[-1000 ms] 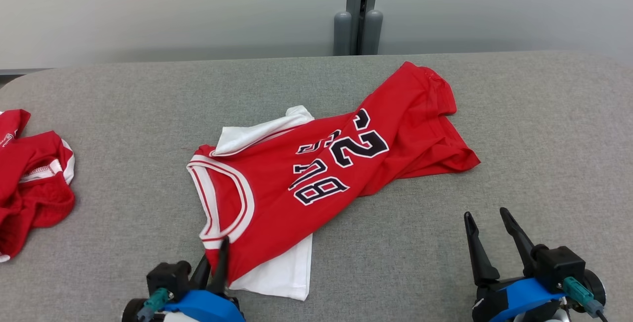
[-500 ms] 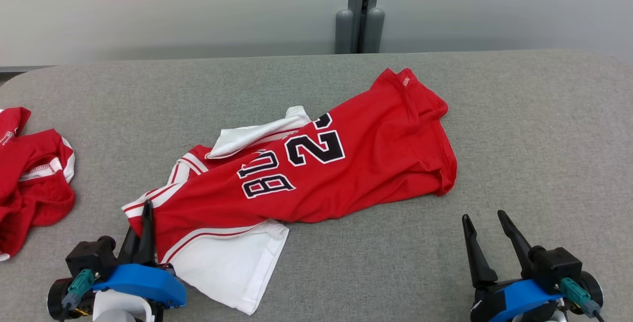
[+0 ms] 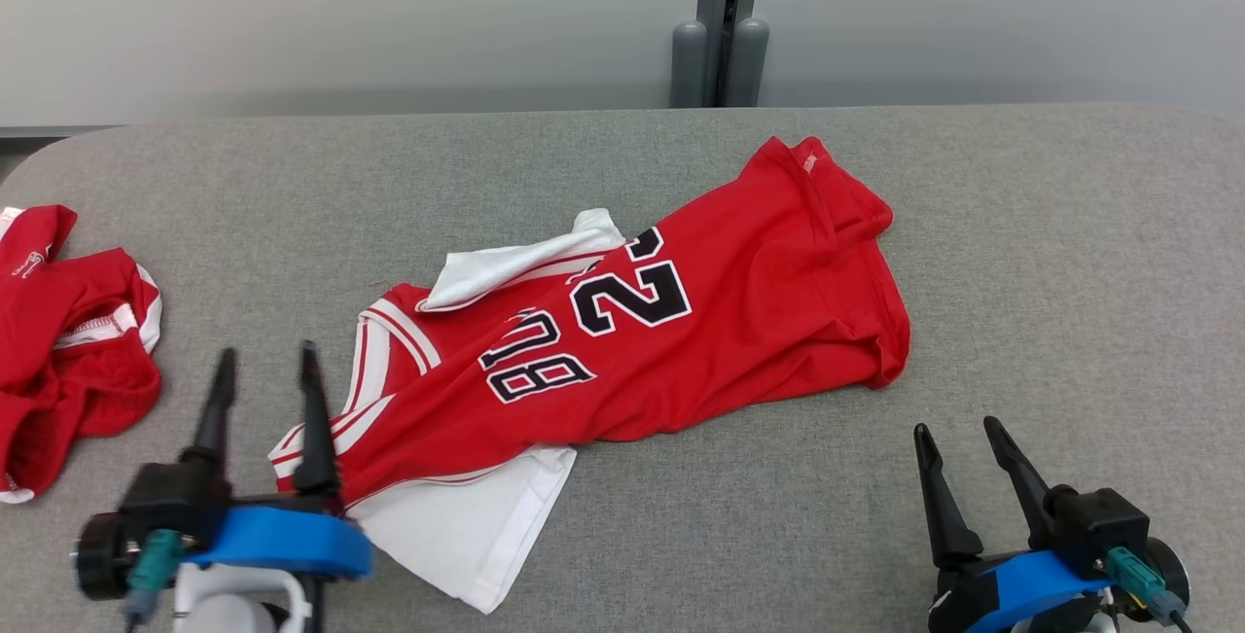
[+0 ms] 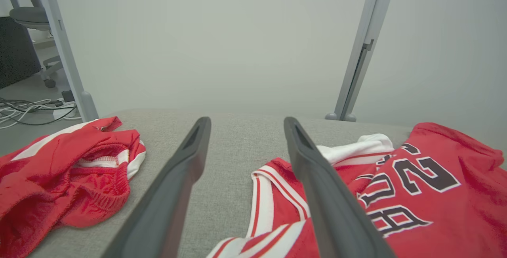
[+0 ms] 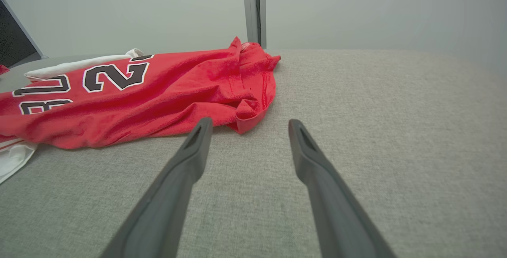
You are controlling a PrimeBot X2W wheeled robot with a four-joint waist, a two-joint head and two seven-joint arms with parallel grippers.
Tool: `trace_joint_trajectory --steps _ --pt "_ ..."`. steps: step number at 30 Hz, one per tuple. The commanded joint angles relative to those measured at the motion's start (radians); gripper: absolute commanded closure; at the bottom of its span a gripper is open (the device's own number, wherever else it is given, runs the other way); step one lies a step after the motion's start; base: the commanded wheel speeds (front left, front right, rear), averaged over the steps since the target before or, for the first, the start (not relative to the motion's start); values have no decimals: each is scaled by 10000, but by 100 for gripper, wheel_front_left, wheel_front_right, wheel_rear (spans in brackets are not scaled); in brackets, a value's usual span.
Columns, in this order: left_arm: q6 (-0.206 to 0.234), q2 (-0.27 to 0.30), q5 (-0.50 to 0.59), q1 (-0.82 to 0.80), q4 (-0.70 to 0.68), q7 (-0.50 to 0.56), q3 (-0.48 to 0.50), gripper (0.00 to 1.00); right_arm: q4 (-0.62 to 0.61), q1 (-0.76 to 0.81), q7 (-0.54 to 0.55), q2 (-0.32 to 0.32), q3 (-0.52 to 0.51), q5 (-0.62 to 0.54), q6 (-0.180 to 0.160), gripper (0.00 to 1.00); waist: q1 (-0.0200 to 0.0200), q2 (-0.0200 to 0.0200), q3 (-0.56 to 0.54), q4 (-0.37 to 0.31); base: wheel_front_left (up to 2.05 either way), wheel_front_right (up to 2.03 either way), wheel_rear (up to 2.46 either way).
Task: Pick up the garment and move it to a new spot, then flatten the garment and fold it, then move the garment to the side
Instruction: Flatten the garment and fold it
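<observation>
The garment (image 3: pixel 681 341) is a red jersey with black numbers and white sleeves, lying crumpled and slanted across the middle of the grey table (image 3: pixel 1070 254). In the left wrist view the garment (image 4: pixel 435 194) lies right of the fingers, its white-trimmed neckline beside the right finger. My left gripper (image 3: pixel 267 356) stands open and lifted just left of the neckline, nothing between its fingers. My right gripper (image 3: pixel 958 429) stands open near the front right, apart from the garment's hem (image 5: pixel 249 119), which lies just beyond its fingertips (image 5: pixel 202 125).
A second red garment (image 3: pixel 68 351) lies bunched at the table's left edge and shows as a red heap (image 4: pixel 67 174) in the left wrist view. A grey post (image 3: pixel 725 20) stands behind the table. Bare table surface lies to the right.
My left gripper dragged the garment's neckline to the left, then opened and let it go, rising a little. The garment now lies more stretched out. The right gripper has not moved.
</observation>
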Motion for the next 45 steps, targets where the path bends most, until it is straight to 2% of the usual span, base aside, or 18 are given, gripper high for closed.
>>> trace_joint_trajectory --steps 1,6,11,18,31,32,33,34,35,41,45 --pt "-7 -124 128 206 -243 -3 -299 0 25 -50 -35 -8 -1 15 1 0 0 0 -2 20 0 0 0" --pt "-34 -230 217 530 -289 -3 -1740 0 -15 -82 -35 -8 60 50 1 0 0 0 37 11 0 0 0" --pt "-34 -178 -42 438 333 -3 -3041 0 7 -222 -35 -8 110 58 1 0 0 0 144 -139 0 0 0" --pt "-37 141 -270 144 1635 -3 -4314 0 17 -271 -33 -12 95 56 1 0 0 0 283 -418 0 0 0" --pt "-38 236 -477 -473 3832 14 -4886 0 71 -290 -35 -9 117 14 1 0 0 0 293 -758 0 0 0" --pt "-38 221 -512 -493 3940 14 -4910 7 77 -274 -33 -9 112 4 1 0 0 0 271 -760 0 0 0" --pt "-38 205 -545 -511 4014 14 -4931 56 90 -260 -33 -10 98 1 1 0 0 0 225 -752 0 0 0" --pt "-38 187 -593 -513 4077 12 -4953 71 104 -223 -35 -9 78 -11 1 0 0 0 168 -727 0 0 0" --pt "-38 185 -623 -520 4104 11 -4921 100 108 -188 -35 -9 70 -19 1 0 0 0 123 -702 0 0 0" --pt "-37 287 -849 -477 3965 -2 -4615 100 141 -42 -33 -10 24 -23 1 0 0 0 -204 -418 0 0 0" --pt "-39 442 -1071 -256 3288 -3 -4905 100 180 93 -35 -11 4 25 1 0 0 0 -469 -162 0 0 0"
